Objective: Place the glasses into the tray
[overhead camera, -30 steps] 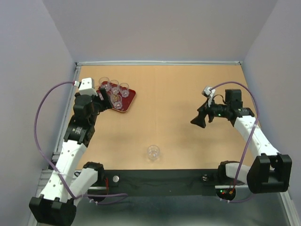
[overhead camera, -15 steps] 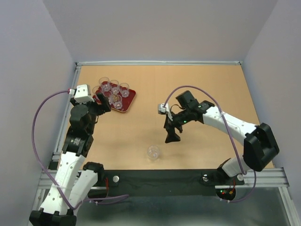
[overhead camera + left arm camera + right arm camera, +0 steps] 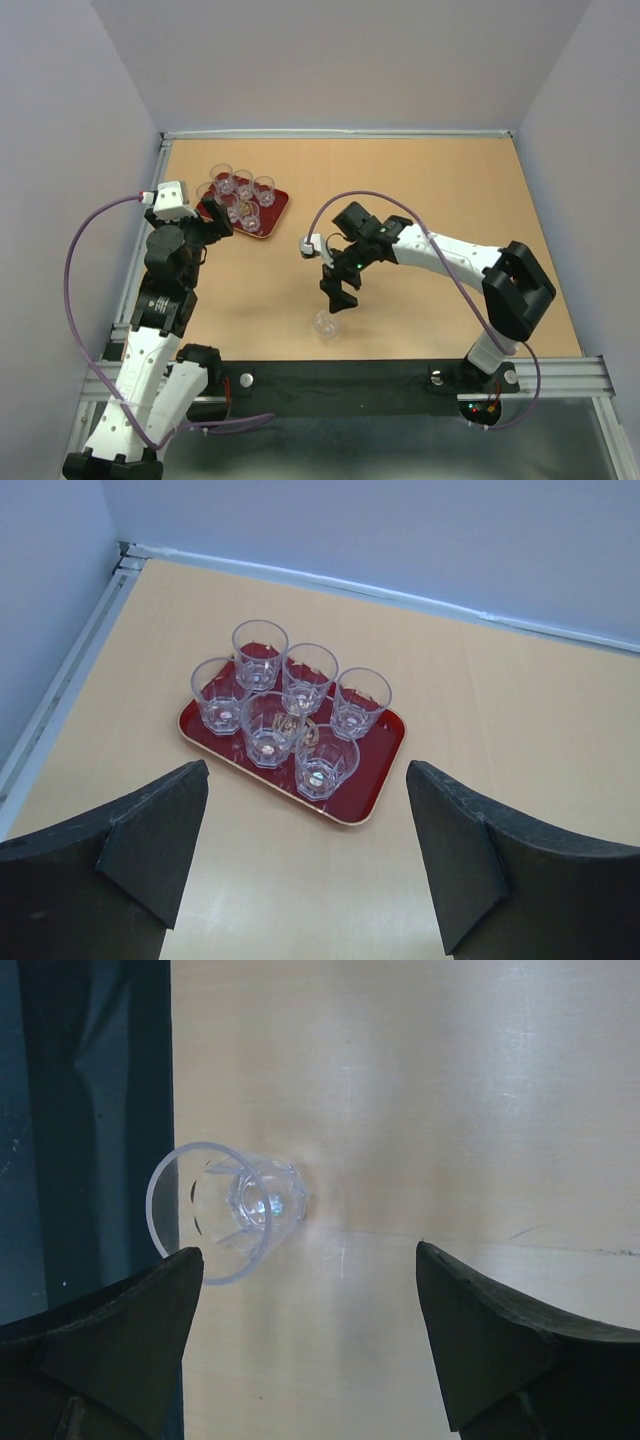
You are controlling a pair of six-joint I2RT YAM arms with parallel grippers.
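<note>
The dark red tray (image 3: 273,214) sits at the far left of the table and holds several clear glasses (image 3: 243,184). In the left wrist view the tray (image 3: 380,762) carries the same upright glasses (image 3: 308,680). One lone glass (image 3: 325,324) stands near the table's front edge; it also shows in the right wrist view (image 3: 240,1210). My right gripper (image 3: 336,294) hovers just above and behind this glass, open and empty, jaws wide. My left gripper (image 3: 216,222) is open and empty, just in front of the tray's left side.
A black strip (image 3: 340,385) runs along the near edge of the table, close to the lone glass. Grey walls close in the table on the left, far and right sides.
My right arm has swung left and forward from the right side to above the lone glass. My left gripper has drawn back slightly from the tray.
</note>
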